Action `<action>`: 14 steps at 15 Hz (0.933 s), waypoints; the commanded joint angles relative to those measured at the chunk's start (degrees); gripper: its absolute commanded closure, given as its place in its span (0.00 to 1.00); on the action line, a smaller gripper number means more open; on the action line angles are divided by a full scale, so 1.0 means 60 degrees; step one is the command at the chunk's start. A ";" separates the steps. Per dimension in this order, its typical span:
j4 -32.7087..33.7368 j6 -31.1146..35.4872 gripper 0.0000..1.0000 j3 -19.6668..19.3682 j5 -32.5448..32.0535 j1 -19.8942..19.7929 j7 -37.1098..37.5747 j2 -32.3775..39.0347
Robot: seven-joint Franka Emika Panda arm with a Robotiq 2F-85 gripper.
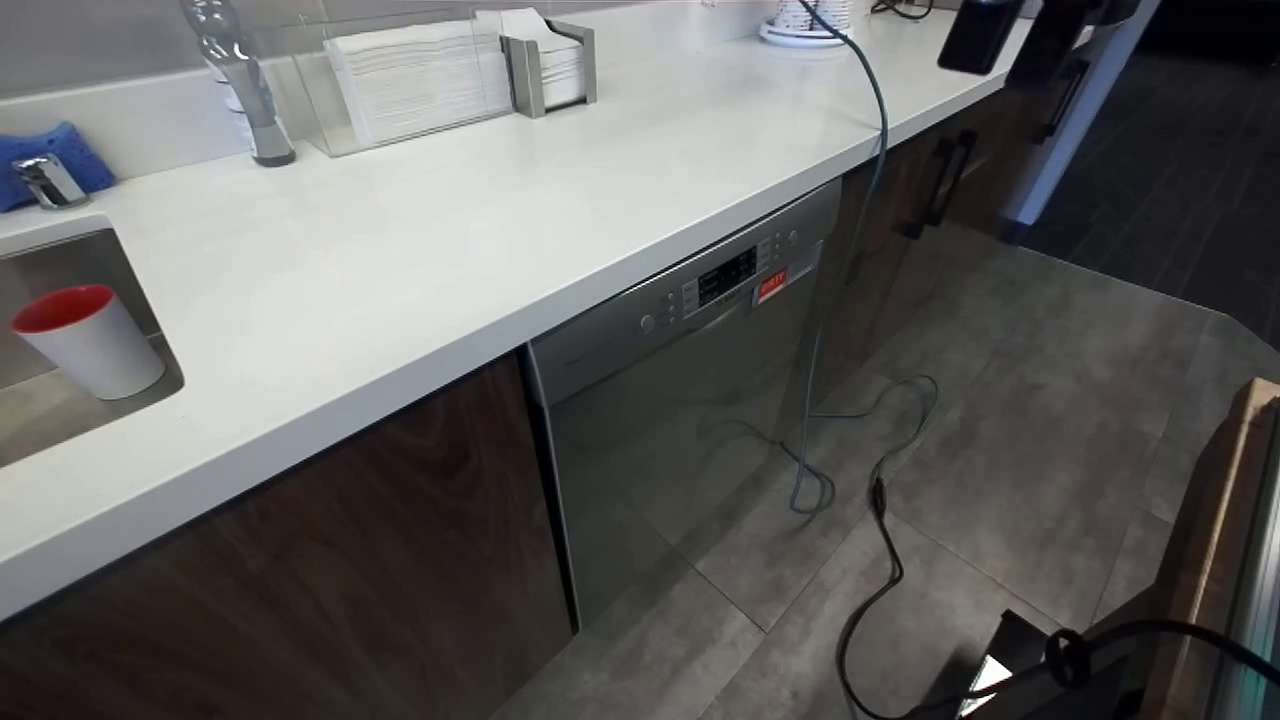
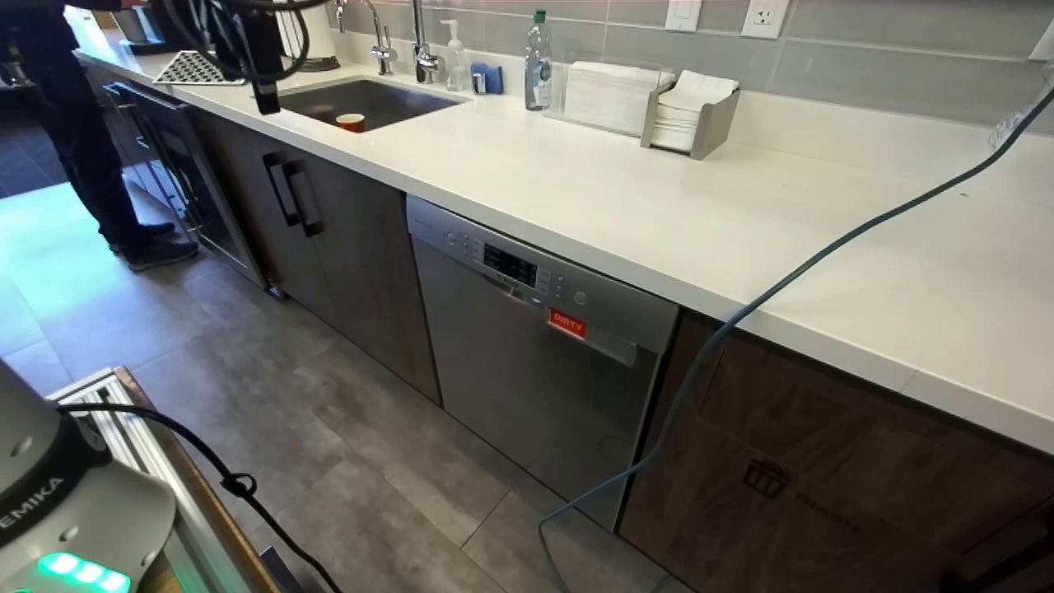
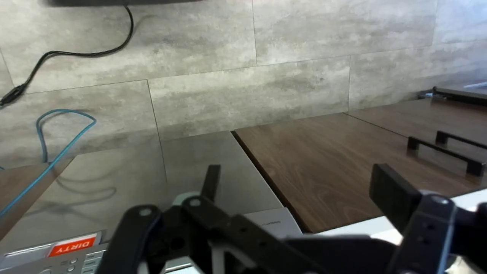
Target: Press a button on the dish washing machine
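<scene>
Gripper (image 3: pixel 297 177) spread wide, well apart from the dish washing machine (image 2: pixel 527 371)

In the wrist view, fingers (image 3: pixel 392 192) stand far apart, nothing held; machine front shows beyond one finger and stretches left, buttons (image 3: pixel 93 262) at near left close to the orange-red DIRTY label (image 3: pixel 72 246). In an exterior view, machine is right of the gripper, which lines up with the left end of the sink (image 2: pixel 412 99) (depth hard to call).

Edges, same view: control strip (image 2: pixel 568 284) sits right under the front lip of the white counter (image 2: pixel 609 198); cabinet doors (image 2: pixel 362 255) to the left with black handles (image 2: pixel 280 191) jutting out; teal cable (image 2: pixel 706 352) drops over the counter edge just right of the machine. Room: tiled floor (image 2: pixel 387 428) runs between machine and metal-railed stand (image 2: pixel 185 494), near left.
</scene>
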 commanded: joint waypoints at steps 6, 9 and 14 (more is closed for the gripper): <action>-0.1272 0.4766 0.00 -0.0833 0.2058 0.0064 -0.0649 0.2016; -0.1459 0.6186 0.00 -0.1219 0.3009 0.0331 -0.1076 0.2747; -0.1483 0.6958 0.00 -0.1755 0.4764 0.0551 -0.2103 0.3413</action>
